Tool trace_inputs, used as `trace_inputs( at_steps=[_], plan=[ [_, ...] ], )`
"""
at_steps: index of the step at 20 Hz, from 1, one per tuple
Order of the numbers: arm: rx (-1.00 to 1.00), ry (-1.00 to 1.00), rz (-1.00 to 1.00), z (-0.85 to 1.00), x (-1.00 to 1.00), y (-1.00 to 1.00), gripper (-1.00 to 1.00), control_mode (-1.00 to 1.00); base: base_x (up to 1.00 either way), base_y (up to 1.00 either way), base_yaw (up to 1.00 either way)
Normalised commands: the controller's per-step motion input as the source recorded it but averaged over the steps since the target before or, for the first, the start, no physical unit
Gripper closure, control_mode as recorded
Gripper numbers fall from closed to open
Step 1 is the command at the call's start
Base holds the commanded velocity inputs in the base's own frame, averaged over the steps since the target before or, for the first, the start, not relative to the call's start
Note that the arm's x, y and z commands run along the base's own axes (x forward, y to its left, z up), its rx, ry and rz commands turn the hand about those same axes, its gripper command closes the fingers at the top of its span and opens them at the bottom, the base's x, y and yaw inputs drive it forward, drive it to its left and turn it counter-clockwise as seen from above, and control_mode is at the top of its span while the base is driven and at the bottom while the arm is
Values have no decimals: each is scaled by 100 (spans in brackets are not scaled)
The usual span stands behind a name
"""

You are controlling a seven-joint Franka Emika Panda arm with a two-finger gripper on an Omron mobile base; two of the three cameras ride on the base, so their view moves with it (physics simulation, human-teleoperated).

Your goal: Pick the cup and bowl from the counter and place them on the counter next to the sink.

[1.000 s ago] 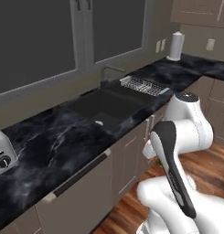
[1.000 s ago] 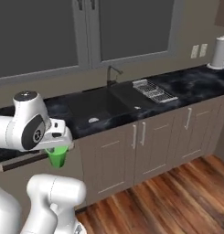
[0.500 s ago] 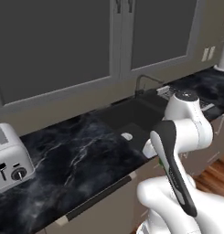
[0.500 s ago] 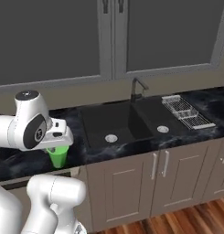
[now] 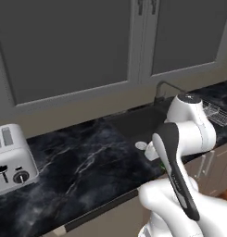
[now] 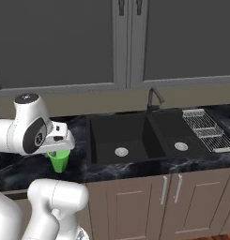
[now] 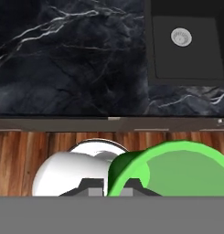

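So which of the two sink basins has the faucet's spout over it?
The right basin, the smaller one farther from the green cup; the dark faucet curves right over it, away from the wider left basin.

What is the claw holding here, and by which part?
The claw is shut on the green cup, gripping it at the rim from above; the cup hangs below the hand, in front of the counter left of the sink.
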Motion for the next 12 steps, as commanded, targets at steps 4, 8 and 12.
trace_inputs(
  at_steps=[4,8,12],
  plan=[
    [0,0,0,0,0,0,100,100,73,-16,30],
    [0,0,0,0,0,0,100,100,48,-9,27],
    [0,0,0,0,0,0,100,100,0,11,0]
  ],
)
